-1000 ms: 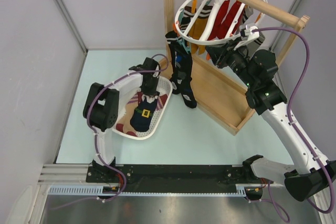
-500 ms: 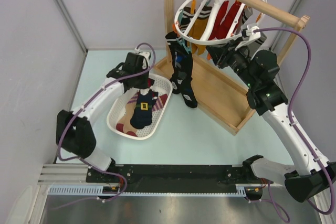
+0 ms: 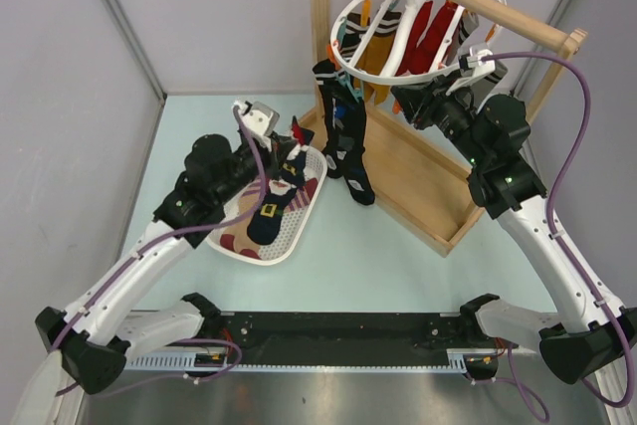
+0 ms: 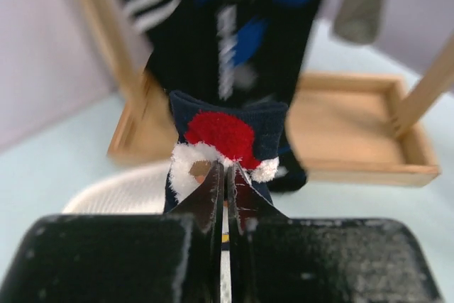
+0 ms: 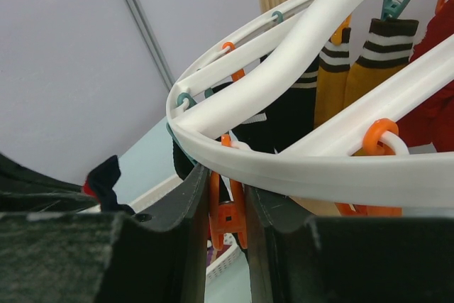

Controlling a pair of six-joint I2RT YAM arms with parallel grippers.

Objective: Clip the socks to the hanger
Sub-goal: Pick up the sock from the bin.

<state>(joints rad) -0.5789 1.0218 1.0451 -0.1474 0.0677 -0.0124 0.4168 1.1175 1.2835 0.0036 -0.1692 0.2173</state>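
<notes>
My left gripper (image 3: 280, 162) is shut on the cuff of a navy sock with a red and white patch (image 3: 291, 151), held up over the white basket (image 3: 231, 237). In the left wrist view the gripper (image 4: 227, 172) pinches this sock (image 4: 225, 131) just below the red patch. The white ring hanger (image 3: 370, 75) hangs from the wooden rail, with long black socks (image 3: 350, 151), mustard socks and red socks clipped to it. My right gripper (image 3: 400, 100) is shut on an orange clip (image 5: 228, 212) under the hanger ring (image 5: 298, 169).
More socks (image 3: 265, 214) lie in the basket. The wooden rail frame has a post (image 3: 318, 17), a rail (image 3: 498, 5) and a shallow base tray (image 3: 423, 181) at the back right. Grey walls close in the left, the back and the right.
My left arm has stretched out and risen, lifting the navy sock up out of the basket. My right arm and the hanger have stayed still.
</notes>
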